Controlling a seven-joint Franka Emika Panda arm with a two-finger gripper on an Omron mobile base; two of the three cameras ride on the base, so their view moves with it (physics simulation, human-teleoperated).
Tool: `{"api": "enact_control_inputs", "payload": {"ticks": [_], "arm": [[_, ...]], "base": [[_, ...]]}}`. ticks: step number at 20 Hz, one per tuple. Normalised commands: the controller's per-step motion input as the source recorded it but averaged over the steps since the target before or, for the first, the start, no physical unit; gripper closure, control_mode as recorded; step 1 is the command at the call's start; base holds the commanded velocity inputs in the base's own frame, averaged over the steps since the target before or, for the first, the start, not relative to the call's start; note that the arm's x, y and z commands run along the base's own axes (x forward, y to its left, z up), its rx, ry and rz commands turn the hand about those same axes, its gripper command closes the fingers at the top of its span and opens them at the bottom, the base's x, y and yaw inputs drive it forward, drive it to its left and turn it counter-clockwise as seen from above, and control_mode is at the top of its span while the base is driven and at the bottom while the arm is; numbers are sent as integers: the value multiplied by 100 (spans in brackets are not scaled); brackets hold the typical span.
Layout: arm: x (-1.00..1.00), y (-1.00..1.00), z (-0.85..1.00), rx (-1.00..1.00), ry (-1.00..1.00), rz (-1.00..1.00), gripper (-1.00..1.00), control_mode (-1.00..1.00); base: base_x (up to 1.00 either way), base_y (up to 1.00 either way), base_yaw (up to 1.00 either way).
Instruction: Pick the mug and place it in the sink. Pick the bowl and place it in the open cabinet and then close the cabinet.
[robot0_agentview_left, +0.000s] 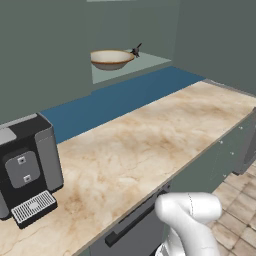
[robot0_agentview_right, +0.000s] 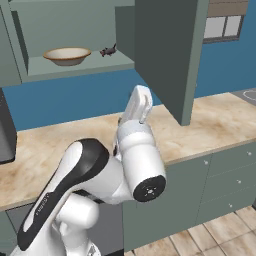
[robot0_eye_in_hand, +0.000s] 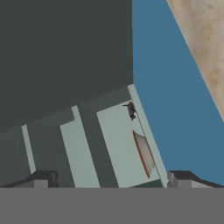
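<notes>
Beside bowl (robot0_agentview_left: 111, 59): sm. dark obj. (robot0_agentview_left: 135, 50), unclear.

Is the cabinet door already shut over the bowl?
No: in the right base view the cabinet door stands swung open, and the bowl sits in plain sight on the shelf inside the cabinet.

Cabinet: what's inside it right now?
On the cabinet shelf sit the bowl and a small dark object beside it. The open door doesn't hide the shelf's right end.
</notes>
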Motion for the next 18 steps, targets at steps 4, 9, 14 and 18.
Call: {"api": "enact_control_inputs", "payload": {"ticks": [4,9,14,18], "arm": [[0,-40,-1,-6,-6,9,-100,-100],[3,-44,-4,-11,-4,7,-100,-100],[27,-53,-14,-10,2,8,-100,-100],[31,-60,-15,-10,0,10,-100,-100]], "base": [[0,0,0],[0,0,0],[0,0,0],[0,0,0]]}}
